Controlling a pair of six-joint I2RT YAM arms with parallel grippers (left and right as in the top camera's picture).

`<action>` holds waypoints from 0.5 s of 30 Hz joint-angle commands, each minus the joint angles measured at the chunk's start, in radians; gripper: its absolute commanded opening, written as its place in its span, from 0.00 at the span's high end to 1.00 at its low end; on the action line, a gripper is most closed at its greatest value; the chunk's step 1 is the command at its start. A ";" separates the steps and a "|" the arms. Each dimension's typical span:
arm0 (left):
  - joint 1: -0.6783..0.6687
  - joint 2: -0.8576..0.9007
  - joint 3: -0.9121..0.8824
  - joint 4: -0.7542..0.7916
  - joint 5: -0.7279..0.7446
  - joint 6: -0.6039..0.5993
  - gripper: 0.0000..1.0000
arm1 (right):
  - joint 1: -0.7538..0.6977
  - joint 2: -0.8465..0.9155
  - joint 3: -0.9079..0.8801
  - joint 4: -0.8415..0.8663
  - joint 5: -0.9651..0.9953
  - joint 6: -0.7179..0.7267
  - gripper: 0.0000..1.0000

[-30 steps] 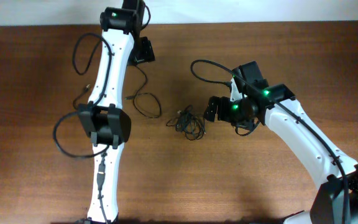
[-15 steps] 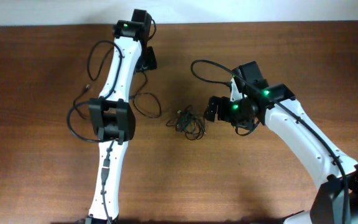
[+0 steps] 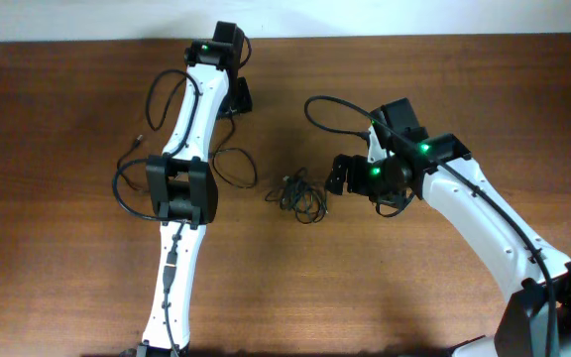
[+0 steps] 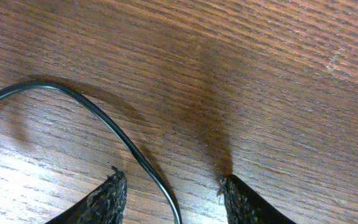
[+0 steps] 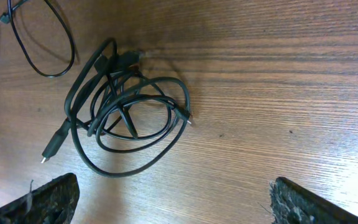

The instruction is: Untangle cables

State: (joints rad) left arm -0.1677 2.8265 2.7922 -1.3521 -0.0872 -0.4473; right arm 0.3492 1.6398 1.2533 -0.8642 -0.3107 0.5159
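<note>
Black cables (image 3: 298,193) sit mostly knotted in one bundle mid-worktop (image 3: 414,297), just ahead of the right pincer (image 5: 166,199), which hangs wide open and empty. Over the last second the left pincer (image 4: 171,190) has come down close to the worktop, its jaws parted and gripping nothing, with a loose strand (image 4: 98,115) lying slack beneath it. One cord looks freed, but the knot remains.

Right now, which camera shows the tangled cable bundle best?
Right wrist: the bundle sits close, loops and plugs distinct. Overhead shows it as a small dark clump between the arms. Left wrist shows just one loose strand, not the bundle.
</note>
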 commanded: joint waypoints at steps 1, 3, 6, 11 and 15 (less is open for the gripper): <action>0.011 0.066 0.002 -0.006 -0.028 -0.008 0.51 | -0.002 0.003 -0.005 -0.009 0.010 -0.003 0.01; 0.015 0.077 0.002 -0.014 -0.035 -0.008 0.62 | -0.002 0.003 -0.005 -0.012 0.010 -0.003 0.01; 0.016 0.077 0.003 -0.013 -0.042 -0.008 0.79 | -0.002 0.003 -0.005 -0.015 0.010 -0.003 0.01; 0.017 0.068 0.042 -0.040 -0.046 -0.007 1.00 | -0.002 0.003 -0.005 -0.019 0.009 -0.003 0.01; 0.018 0.037 0.195 -0.115 -0.043 0.035 1.00 | -0.002 0.003 -0.005 -0.021 0.009 -0.003 0.01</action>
State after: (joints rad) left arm -0.1623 2.8567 2.8716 -1.4334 -0.1097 -0.4515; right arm 0.3492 1.6398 1.2533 -0.8833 -0.3107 0.5163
